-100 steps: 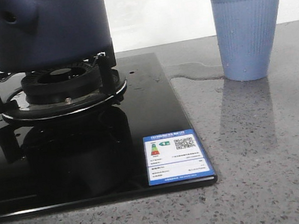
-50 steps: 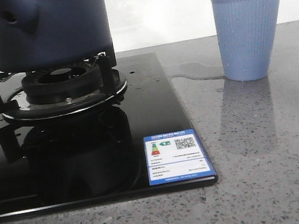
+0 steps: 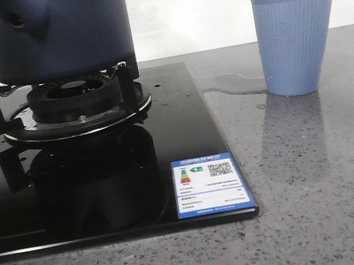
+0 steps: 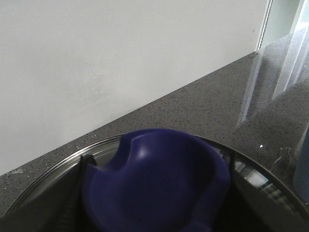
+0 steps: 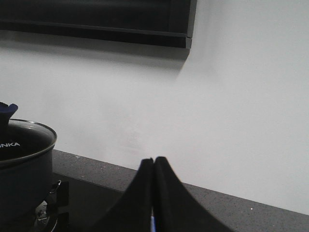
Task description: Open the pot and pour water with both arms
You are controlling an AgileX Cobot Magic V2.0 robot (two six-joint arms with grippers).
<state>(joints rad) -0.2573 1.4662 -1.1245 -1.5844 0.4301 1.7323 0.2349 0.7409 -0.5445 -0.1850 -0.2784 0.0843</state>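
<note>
- We see the pot (image 3: 49, 35) standing upright on the burner (image 3: 74, 104) of the black cooktop (image 3: 104, 183), left on the table (image 3: 321, 204); its stubby handle (image 3: 19, 16) angles toward the camera.
- The glass lid (image 5: 21, 140) is on the pot; its blue knob (image 4: 154, 181) fills the left wrist view.
- We cannot tell whether the left hand is clenched or released; its fingers are only a dark blur on both sides of the knob.
- The right hand (image 5: 153, 193) is clenched on nothing, fingers touching, raised beside the pot.
- The ribbed cup (image 3: 296, 40) stands upright, well apart to the right, with a puddle (image 3: 233, 84) at its base.
- Against the earlier front view, we see nothing displaced beyond a slight shift of the whole view.
</note>
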